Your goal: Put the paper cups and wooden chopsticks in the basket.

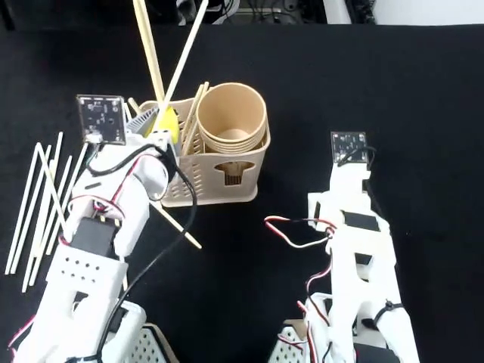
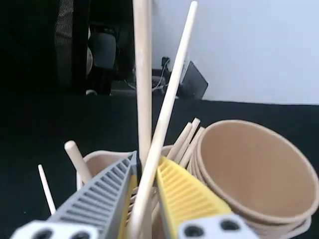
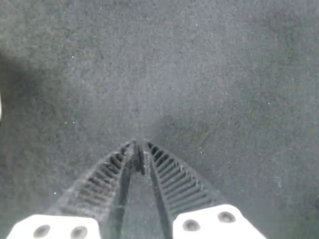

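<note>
A beige slotted basket (image 1: 227,185) stands at the table's middle left. Stacked paper cups (image 1: 233,121) sit in its right half, and several wooden chopsticks (image 1: 195,113) lean in its left half. My left gripper (image 1: 161,128) hangs over the basket's left half, shut on two chopsticks (image 1: 162,57) that stick up and cross. In the left wrist view the same two chopsticks (image 2: 149,109) rise between the grey and yellow fingers (image 2: 182,191), with the paper cups (image 2: 254,169) beside them. My right gripper (image 3: 138,152) is shut and holds nothing, low over the black cloth.
Several loose chopsticks (image 1: 38,208) lie on the black cloth left of the left arm. One more chopstick (image 1: 178,227) lies slanted in front of the basket, partly under that arm. The right arm (image 1: 355,227) rests at the right of the table.
</note>
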